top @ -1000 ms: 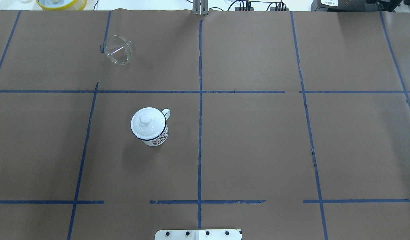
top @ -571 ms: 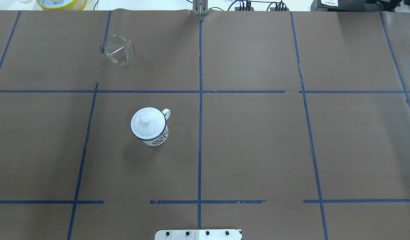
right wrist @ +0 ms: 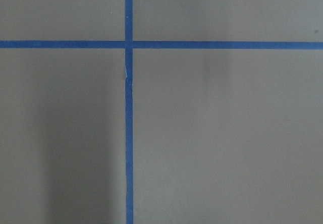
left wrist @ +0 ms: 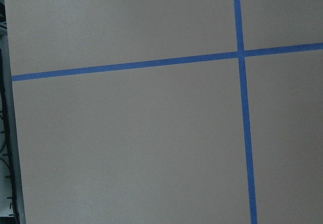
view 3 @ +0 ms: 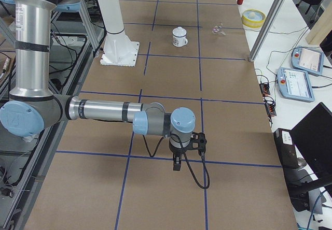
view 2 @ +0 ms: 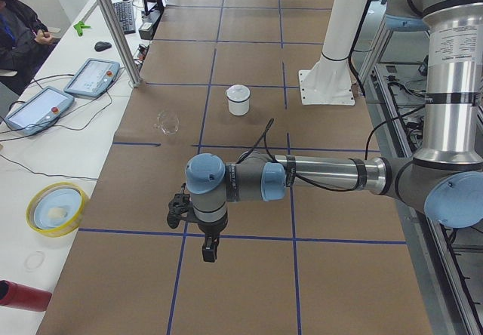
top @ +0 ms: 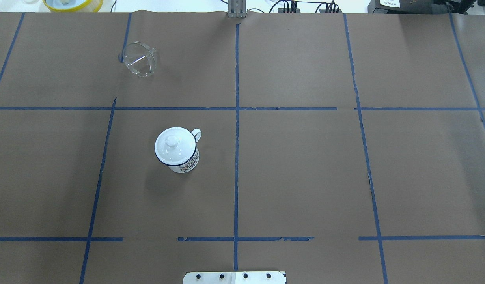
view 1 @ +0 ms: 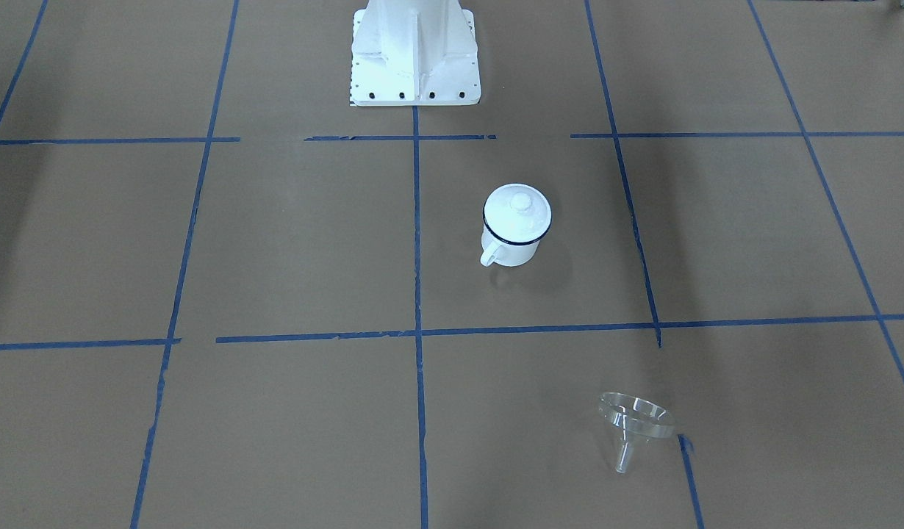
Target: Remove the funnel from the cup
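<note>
Overhead exterior view: the cup [top: 178,152] stands upright on the brown paper [top: 305,177], a white knobbed lid [top: 172,144] seated on its dark rim and its handle turned away from the robot. The funnel [top: 140,59] is out of the cup and well apart from it, beyond the cup on the robot's left. It lies tipped on its side on the paper, and the front-facing view shows its spout pointing away from the cup. Neither arm is near the cup. The left gripper [view 2: 207,248] hangs downward over the paper, far off toward the table's left end, and the right gripper [view 3: 177,163] hangs likewise toward the right end. Each shows only in a side view, so I cannot tell whether their fingers are apart or together. Both wrist views show only bare paper crossed by blue tape [top: 236,177], with no sight of the cup.
</note>
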Robot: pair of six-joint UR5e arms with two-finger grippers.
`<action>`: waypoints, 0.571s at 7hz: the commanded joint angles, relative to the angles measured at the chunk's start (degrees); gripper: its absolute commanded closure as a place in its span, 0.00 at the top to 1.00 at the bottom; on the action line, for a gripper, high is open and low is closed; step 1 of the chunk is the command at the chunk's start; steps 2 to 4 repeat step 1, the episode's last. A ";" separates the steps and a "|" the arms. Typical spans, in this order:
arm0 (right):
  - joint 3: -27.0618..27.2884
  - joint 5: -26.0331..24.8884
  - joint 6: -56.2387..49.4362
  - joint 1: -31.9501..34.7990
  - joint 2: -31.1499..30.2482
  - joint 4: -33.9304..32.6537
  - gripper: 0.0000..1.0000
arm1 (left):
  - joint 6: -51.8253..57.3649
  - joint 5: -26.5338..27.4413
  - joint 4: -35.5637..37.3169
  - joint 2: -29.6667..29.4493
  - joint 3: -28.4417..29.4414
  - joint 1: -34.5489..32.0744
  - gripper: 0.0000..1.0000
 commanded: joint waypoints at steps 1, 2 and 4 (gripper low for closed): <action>0.00 0.00 0.00 0.00 0.00 0.00 1.00 | 0.07 0.03 0.00 0.01 -0.01 -0.06 1.00; 0.00 0.00 0.00 0.00 0.00 0.00 1.00 | 0.07 0.03 0.00 0.01 -0.01 -0.06 1.00; 0.00 0.00 0.00 0.00 0.00 0.00 1.00 | 0.07 0.03 0.00 0.01 -0.01 -0.06 1.00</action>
